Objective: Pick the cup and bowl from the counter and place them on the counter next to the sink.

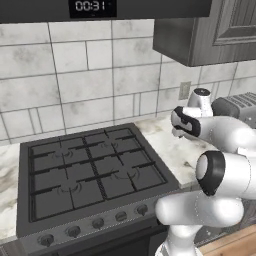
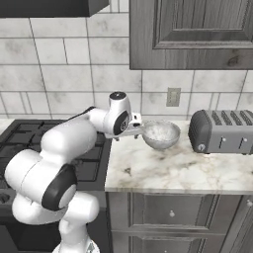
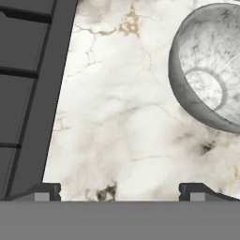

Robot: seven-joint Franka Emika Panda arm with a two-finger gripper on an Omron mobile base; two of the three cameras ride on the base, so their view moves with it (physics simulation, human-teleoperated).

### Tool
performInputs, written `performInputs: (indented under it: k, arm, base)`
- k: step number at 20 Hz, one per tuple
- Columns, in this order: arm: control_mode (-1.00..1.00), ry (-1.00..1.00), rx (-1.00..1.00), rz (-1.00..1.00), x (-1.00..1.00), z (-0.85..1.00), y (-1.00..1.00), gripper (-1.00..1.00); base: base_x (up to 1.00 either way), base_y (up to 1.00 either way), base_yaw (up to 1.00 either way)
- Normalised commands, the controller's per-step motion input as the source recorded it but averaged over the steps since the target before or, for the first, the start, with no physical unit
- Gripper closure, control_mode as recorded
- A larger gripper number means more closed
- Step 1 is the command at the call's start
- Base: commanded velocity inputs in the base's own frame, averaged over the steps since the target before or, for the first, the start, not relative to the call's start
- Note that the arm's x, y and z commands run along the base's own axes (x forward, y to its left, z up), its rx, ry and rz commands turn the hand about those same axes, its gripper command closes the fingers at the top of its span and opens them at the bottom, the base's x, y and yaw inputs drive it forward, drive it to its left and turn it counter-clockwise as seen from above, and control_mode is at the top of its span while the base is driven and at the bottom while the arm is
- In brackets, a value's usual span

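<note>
While the arm reaches over the counter beside the stove, the scene reads as follows.

Gripper: the gripper [image 3: 120, 190] points down at bare marble; its two dark fingertips [image 3: 40, 191] stand far apart, jaws wide open, nothing between them.
Gripper position: from the right base camera the hand hangs above the counter's left end, just left of the bowl and close to its rim.
Bowl: the bowl [image 2: 160, 134] sits upright on the counter, between the stove edge and the toaster, nearer the back wall than the front edge. Seen from the hand, the bowl [image 3: 210, 70] lies at the upper right, clear of both fingertips, its mottled inside and round flat bottom showing.
Counter: the counter [image 2: 197, 170] is white marble with brown-grey veins, over dark grey cabinets; its veined surface [image 3: 117, 108] spreads under the open jaws.
Stove: the black stove top [image 1: 90, 170] with its grates adjoins the counter's left edge; a strip of it [image 3: 28, 93] runs down the left of the hand's view.
Toaster: a grey toaster [image 2: 222, 131] stands on the counter right of the bowl, apart from it.
Wall: an outlet [image 2: 173, 97] sits on the tiled wall behind the bowl, under a dark upper cabinet [image 2: 192, 34].
</note>
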Motion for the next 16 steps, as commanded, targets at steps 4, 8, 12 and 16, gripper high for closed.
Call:
performInputs:
  k: [4, 8, 12, 16]
  arm:
    - [-1.0, 0.0, 0.0, 0.0, 0.68, 0.0, -0.33, -1.0]
    - [-1.0, 0.0, 0.0, 0.0, 0.55, 0.0, -0.31, -1.0]
    - [-1.0, 0.0, 0.0, 0.0, 0.51, -0.01, -0.29, -1.0]
    - [-1.0, 0.0, 0.0, 0.0, 0.46, -0.08, -0.19, -1.0]
  base:
    - [0.0, 0.0, 0.0]
    - [0.0, 0.0, 0.0]
    - [0.0, 0.0, 0.0]
    - [0.0, 0.0, 0.0]
